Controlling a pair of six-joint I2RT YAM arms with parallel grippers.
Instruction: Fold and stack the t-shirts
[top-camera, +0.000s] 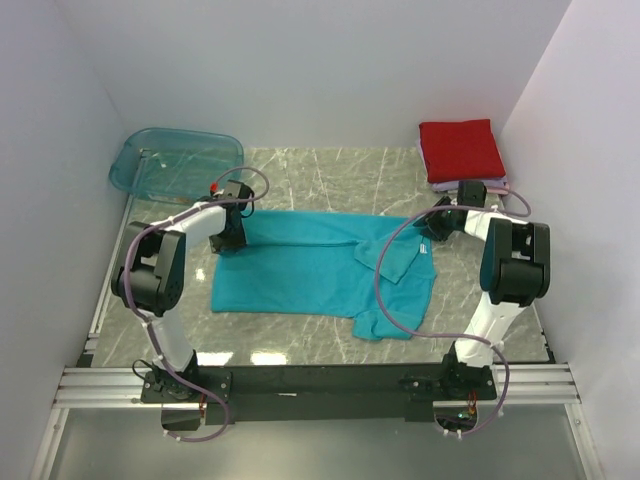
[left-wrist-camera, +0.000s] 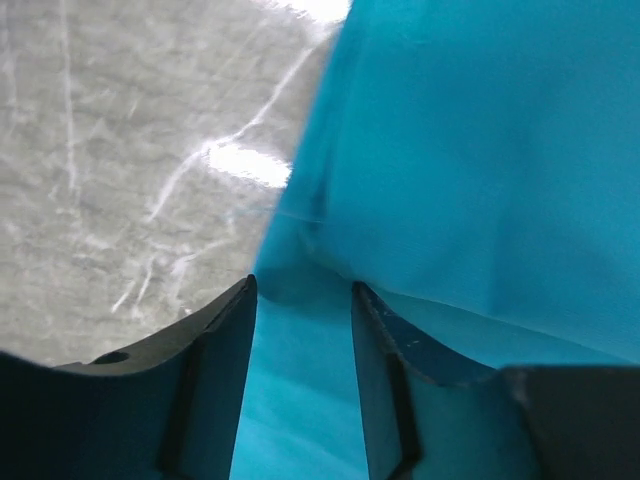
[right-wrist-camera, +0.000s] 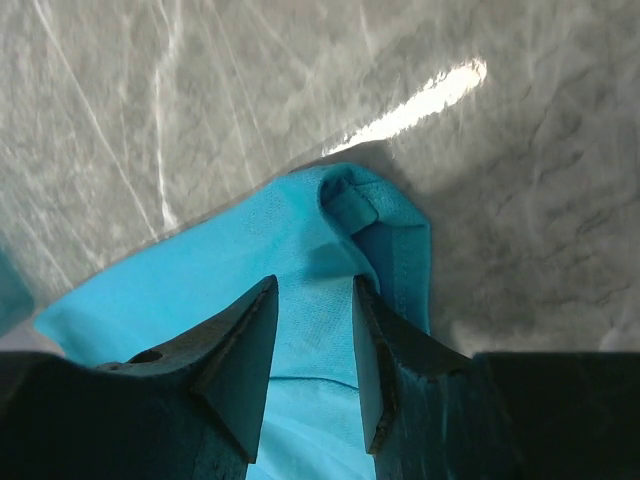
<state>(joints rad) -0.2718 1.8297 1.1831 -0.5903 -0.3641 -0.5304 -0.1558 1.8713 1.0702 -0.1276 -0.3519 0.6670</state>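
The teal t-shirt (top-camera: 300, 270) lies spread on the marble table, with its collar and a folded-in sleeve on the right side. My left gripper (top-camera: 232, 240) sits at its far left corner; in the left wrist view (left-wrist-camera: 303, 288) the jaws stand narrow with teal cloth (left-wrist-camera: 480, 150) between them. My right gripper (top-camera: 432, 228) sits at the far right corner; in the right wrist view (right-wrist-camera: 314, 285) the jaws stand part open just above the shirt (right-wrist-camera: 250, 260). A folded red t-shirt (top-camera: 460, 148) rests on a pale lilac one (top-camera: 500, 184) at the back right.
A see-through teal plastic tub (top-camera: 175, 160) stands at the back left corner. White walls close in the table on the left, right and back. Purple cables loop from both arms, the right one over the shirt's right side.
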